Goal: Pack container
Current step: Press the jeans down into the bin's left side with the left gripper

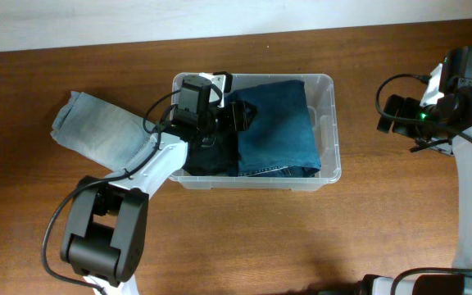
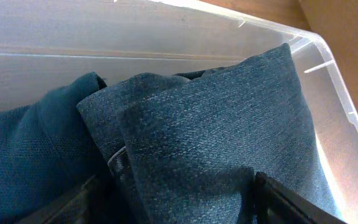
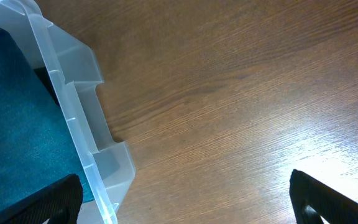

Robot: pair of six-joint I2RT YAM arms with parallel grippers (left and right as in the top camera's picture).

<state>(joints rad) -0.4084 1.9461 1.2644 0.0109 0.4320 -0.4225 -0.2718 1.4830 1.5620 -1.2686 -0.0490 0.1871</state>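
The clear container stands mid-table. Folded dark blue jeans fill its right part. A darker garment lies in its left part. My left gripper is down inside the container. In the left wrist view it is open, its fingers wide apart on either side of a fold of the dark blue jeans, with the container wall behind. My right gripper is open and empty over bare table, right of the container's side handle. It also shows in the right wrist view.
Light blue jeans lie loose on the wooden table, left of the container and beside my left arm. A pale wall runs along the table's far edge.
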